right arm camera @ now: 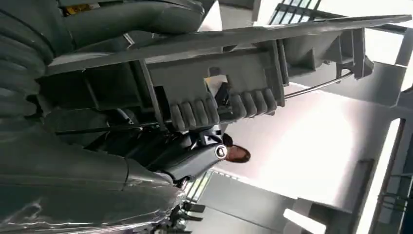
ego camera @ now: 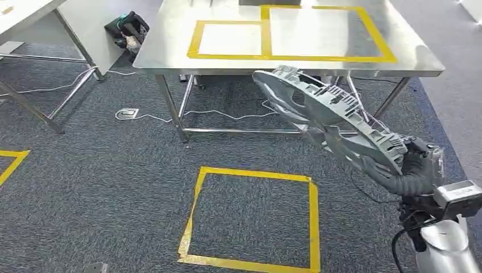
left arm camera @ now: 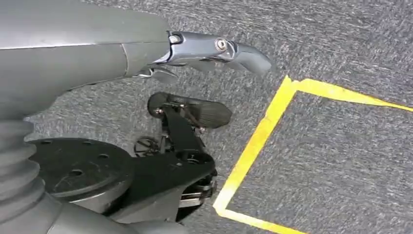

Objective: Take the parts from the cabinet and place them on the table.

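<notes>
A large grey ribbed ring-shaped plastic part (ego camera: 335,114) hangs tilted in the air at the right, in front of the steel table's (ego camera: 170,51) near edge. My right hand (ego camera: 412,170) grips its lower rim from below. In the right wrist view the part's (right arm camera: 219,83) ribbed underside runs across the picture, with my right hand's fingers (right arm camera: 190,161) closed under it. My left hand (left arm camera: 195,51) hangs over the carpet with its fingers stretched out and nothing in them. Two yellow-taped rectangles, a smaller one (ego camera: 230,40) and a larger one (ego camera: 324,31), mark the tabletop.
A yellow tape square (ego camera: 256,219) lies on the grey carpet before the table. Cables and a floor socket (ego camera: 128,114) lie near the table's left legs. A black bag (ego camera: 128,31) sits beyond, and a second table (ego camera: 57,17) stands at the far left.
</notes>
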Controlling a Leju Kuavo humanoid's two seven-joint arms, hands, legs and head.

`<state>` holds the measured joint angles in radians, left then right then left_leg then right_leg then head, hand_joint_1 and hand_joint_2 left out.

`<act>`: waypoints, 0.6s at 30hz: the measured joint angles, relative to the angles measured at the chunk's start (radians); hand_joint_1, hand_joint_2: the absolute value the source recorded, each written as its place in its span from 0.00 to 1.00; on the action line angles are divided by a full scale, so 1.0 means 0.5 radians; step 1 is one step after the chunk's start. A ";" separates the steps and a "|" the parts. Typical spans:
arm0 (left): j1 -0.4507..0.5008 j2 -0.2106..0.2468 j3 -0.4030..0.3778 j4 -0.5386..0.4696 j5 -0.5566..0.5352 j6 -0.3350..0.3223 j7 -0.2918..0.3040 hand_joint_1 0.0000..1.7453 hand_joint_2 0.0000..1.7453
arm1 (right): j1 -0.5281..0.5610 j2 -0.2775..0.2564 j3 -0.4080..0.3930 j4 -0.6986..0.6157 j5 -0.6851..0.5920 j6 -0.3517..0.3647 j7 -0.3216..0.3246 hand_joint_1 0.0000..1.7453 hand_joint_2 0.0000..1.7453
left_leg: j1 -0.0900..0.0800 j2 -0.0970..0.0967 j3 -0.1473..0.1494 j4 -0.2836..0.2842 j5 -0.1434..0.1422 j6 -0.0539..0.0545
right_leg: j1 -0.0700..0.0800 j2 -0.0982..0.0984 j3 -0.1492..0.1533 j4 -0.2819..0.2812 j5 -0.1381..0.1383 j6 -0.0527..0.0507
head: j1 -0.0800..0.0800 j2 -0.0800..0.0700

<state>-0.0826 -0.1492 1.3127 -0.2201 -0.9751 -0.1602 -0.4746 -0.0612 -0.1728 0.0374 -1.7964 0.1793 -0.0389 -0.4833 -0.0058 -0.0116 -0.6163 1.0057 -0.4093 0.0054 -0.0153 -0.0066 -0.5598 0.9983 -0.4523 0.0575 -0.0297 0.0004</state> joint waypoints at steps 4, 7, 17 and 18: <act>0.001 0.001 -0.001 0.000 -0.004 0.001 0.002 0.00 1.00 | 0.010 -0.012 -0.011 -0.044 0.081 -0.082 -0.002 1.00 1.00 | -0.010 -0.001 -0.003 -0.023 -0.006 0.041 | -0.011 0.002 0.012 0.010 0.026 0.037 | -0.002 0.000; 0.001 0.002 -0.002 0.000 -0.005 0.004 0.002 0.00 1.00 | 0.022 -0.030 -0.018 -0.071 0.182 -0.139 0.004 1.00 1.00 | 0.005 -0.006 0.058 -0.057 -0.023 0.083 | -0.014 0.006 -0.015 0.070 -0.017 0.050 | 0.004 0.000; 0.010 0.012 -0.002 -0.001 0.006 0.013 0.002 0.00 1.00 | 0.072 -0.067 -0.022 -0.112 0.276 -0.241 0.018 1.00 1.00 | 0.029 -0.019 0.167 -0.025 -0.136 -0.011 | -0.031 0.030 -0.111 0.050 0.014 0.093 | 0.041 0.001; 0.008 0.009 -0.002 0.000 0.006 0.014 0.002 0.00 1.00 | 0.075 -0.073 -0.024 -0.130 0.285 -0.256 0.021 1.00 1.00 | 0.026 -0.016 0.156 -0.030 -0.146 -0.022 | -0.030 0.032 -0.082 0.063 -0.019 0.028 | 0.044 0.001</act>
<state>-0.0784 -0.1446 1.3119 -0.2201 -0.9720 -0.1534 -0.4734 -0.0237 -0.2091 0.0256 -1.8616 0.3220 -0.1671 -0.4726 0.0073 -0.0196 -0.5385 0.9906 -0.4824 -0.0054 -0.0302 0.0093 -0.6009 1.0296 -0.4620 0.0714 -0.0075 0.0008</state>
